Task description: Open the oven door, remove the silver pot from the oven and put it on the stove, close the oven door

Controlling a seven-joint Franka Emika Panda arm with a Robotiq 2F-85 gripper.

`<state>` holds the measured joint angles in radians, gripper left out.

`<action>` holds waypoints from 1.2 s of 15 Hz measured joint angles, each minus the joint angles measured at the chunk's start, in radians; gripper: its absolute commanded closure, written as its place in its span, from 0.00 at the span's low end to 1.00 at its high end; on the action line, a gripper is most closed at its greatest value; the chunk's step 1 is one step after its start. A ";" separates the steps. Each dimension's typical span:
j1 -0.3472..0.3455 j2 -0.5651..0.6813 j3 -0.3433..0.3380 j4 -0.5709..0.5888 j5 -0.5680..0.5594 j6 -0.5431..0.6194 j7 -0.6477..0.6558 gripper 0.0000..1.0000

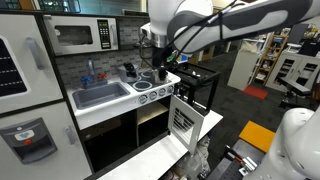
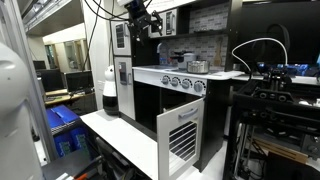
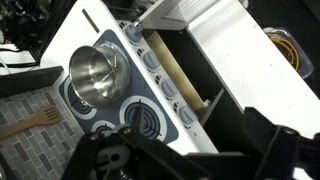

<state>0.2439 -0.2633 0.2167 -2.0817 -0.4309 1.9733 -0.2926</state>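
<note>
The silver pot (image 3: 93,72) stands upright on a front burner of the white stove (image 3: 140,118), above the row of silver knobs (image 3: 165,82). The oven door (image 1: 183,118) with its grey slats is swung wide open in both exterior views (image 2: 180,140), and the dark oven cavity (image 3: 195,75) is exposed. My gripper (image 3: 190,160) hangs open above the stove's front edge with nothing between its dark fingers (image 3: 272,145). It is apart from the pot. In an exterior view the gripper (image 1: 160,60) hovers over the cooktop.
A grey sink (image 1: 100,95) and a faucet-like item (image 1: 129,70) sit beside the stove. A silver microwave (image 1: 80,36) hangs above. A white platform (image 3: 262,85) lies in front of the oven. A wooden fork (image 3: 32,122) shows on the tiled wall.
</note>
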 measured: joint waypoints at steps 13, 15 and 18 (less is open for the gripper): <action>-0.048 -0.288 0.000 -0.551 -0.183 0.006 0.364 0.00; -0.079 -0.285 -0.006 -0.590 -0.221 0.017 0.453 0.00; -0.139 -0.275 -0.042 -0.624 -0.272 0.059 0.544 0.00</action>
<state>0.1053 -0.5382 0.1750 -2.7058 -0.7027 2.0325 0.2510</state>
